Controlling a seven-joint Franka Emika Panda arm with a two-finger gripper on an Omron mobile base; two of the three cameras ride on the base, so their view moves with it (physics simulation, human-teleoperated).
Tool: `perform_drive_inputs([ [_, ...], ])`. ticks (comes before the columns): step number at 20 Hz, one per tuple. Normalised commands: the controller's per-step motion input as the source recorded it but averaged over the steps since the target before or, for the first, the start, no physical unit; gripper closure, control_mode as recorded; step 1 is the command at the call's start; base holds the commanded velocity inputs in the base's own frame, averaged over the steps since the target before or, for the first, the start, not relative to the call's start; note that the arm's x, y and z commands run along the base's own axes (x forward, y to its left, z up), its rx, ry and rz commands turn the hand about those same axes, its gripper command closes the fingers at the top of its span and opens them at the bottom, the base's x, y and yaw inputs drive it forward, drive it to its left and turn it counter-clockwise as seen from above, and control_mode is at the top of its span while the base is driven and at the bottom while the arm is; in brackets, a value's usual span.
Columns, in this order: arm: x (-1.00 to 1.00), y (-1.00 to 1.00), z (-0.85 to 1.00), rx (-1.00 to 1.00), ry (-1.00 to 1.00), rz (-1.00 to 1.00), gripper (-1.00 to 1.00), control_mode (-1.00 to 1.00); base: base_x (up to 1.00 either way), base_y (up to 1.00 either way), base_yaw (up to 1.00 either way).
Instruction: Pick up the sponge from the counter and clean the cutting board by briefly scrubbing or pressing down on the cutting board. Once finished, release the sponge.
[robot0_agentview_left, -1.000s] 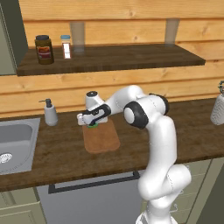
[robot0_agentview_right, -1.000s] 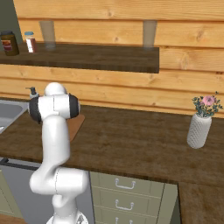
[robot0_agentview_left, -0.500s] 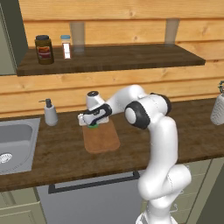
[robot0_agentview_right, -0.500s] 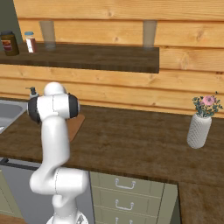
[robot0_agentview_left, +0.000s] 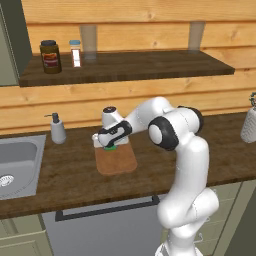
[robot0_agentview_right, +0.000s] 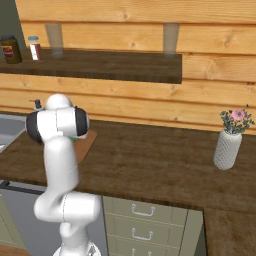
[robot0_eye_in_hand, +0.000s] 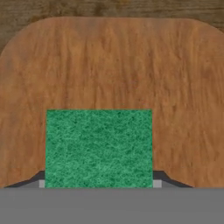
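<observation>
The gripper (robot0_agentview_left: 108, 146) is positioned low over the far end of the cutting board (robot0_agentview_left: 117, 161), with the arm reaching leftward across the counter (robot0_agentview_left: 70, 172) from its base at lower right. In the hand view, the fingers (robot0_eye_in_hand: 40, 180) stand at either side of the sponge (robot0_eye_in_hand: 99, 148) and pinch it between them; the sponge's green face fills the lower middle of that view, and the cutting board (robot0_eye_in_hand: 113, 65) lies directly behind it, its rounded corners visible at the top. In the left base view the sponge (robot0_agentview_left: 110, 148) appears as a small green patch beneath the hand, at the board's far edge; whether it is pressed onto the board or held just above it cannot be determined. The board lies flat on the dark wood-grain counter, to the right of the steel sink (robot0_agentview_left: 15, 165). A grey soap dispenser (robot0_agentview_left: 58, 129) stands upright near the wall between sink and board, well apart from the gripper. On the wall shelf (robot0_agentview_left: 125, 65) above are a dark jar (robot0_agentview_left: 50, 56) and a small white-labelled shaker (robot0_agentview_left: 75, 53), side by side at the left end. In the right base view, the arm's shoulder blocks the board (robot0_agentview_right: 86, 144) almost entirely, leaving one edge showing; a white vase with flowers (robot0_agentview_right: 228, 145) stands on the counter (robot0_agentview_right: 160, 165) far to the right.
</observation>
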Motion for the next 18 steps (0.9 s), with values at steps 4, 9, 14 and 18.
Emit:
perform_drive_inputs([
  [4, -0.53, -0.15, 0.00, 0.00, 0.00, 0.00, 1.00, -1.00, 0.00, 0.00, 0.00],
  [9, -0.59, -0.09, 0.00, 0.00, 0.01, 0.00, 1.00, -1.00, 0.00, 0.00, 0.00],
  [14, -0.73, -0.01, -0.10, 0.00, 0.01, 0.00, 1.00, -1.00, 0.00, 0.00, 0.00],
  [18, -0.78, 0.00, -0.17, 0.00, 0.03, 0.00, 1.00, -1.00, 0.00, 0.00, 0.00],
])
